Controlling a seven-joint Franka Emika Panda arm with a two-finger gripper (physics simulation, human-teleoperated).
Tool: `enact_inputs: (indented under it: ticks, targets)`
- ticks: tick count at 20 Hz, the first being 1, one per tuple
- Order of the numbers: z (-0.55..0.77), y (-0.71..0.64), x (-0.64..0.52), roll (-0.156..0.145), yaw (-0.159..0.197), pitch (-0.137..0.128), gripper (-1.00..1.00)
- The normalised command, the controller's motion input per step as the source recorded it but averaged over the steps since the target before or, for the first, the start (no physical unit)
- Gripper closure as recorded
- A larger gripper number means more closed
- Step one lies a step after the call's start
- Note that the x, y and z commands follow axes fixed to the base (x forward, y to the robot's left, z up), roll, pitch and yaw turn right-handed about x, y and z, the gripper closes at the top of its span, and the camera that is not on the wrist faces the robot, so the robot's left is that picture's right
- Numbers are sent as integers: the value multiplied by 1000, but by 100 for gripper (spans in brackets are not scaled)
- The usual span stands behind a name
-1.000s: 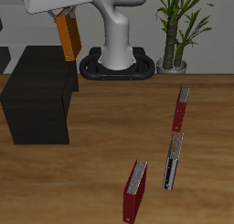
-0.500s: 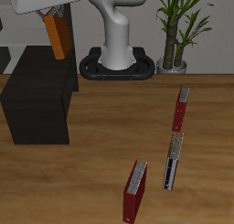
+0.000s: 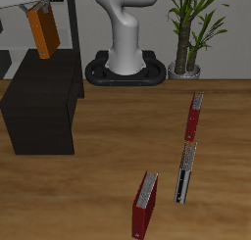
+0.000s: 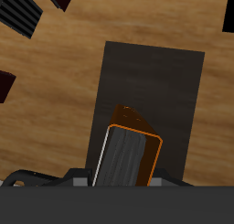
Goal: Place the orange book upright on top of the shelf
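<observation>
The orange book [image 3: 42, 33] hangs tilted above the shelf [image 3: 41, 105], clamped in the claw [image 3: 37, 8], whose fingers are mostly cut off; dark red books [image 3: 145, 205] lie well apart on the table [image 3: 98, 195].

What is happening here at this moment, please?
A Franka arm holds the orange book in its end effector, raised in the air above the black shelf. The wrist view looks down past the book onto the shelf's flat top, so the book is over it but not yet set down. Two dark red books and a black-and-grey book lie on the table, untouched.
</observation>
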Motion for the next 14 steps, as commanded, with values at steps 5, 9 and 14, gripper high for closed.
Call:
enact_inputs:
  ticks: [5,9,14]
  targets:
    - [73,-407,103,-38,-30,-12,100]
    - [-105,-143,123,20,-35,14,100]
    - [-186,108,60,60,-30,43,100]
